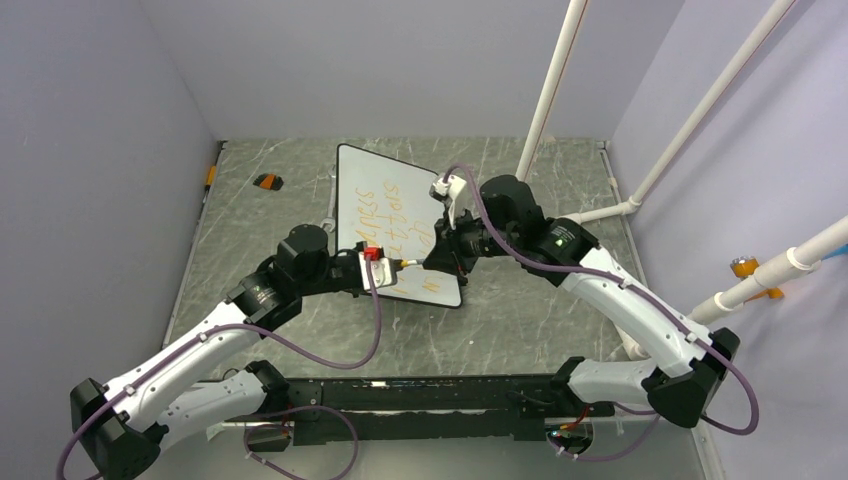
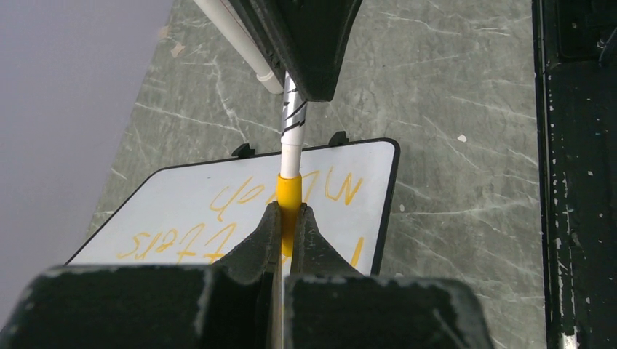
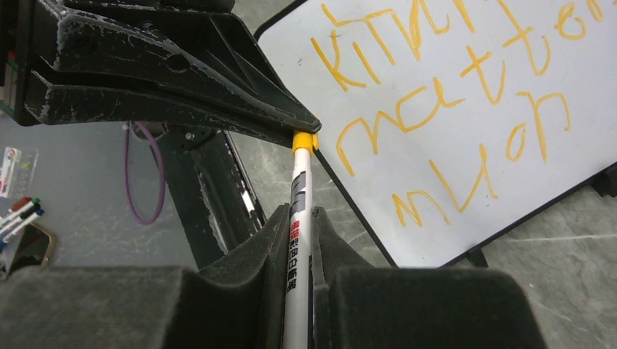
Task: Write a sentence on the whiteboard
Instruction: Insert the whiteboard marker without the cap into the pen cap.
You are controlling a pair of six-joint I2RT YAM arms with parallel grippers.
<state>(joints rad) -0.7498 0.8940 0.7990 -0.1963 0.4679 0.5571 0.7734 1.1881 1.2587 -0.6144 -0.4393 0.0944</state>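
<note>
Item: whiteboard, black-framed, lying on the grey marbled table, long side running away from the arm bases. The sentence is orange-yellow handwriting in about three lines across the board; the words are not fully legible. Left gripper: jaws pinched tight on the orange cap of a marker. Right gripper: jaws clamped narrow around the marker's white printed barrel. The two grippers face each other tip to tip, with the marker bridging them roughly level. The board sits directly beneath both grippers, which meet over its near end, close to the near edge. The marker is held clear of the board surface.
</note>
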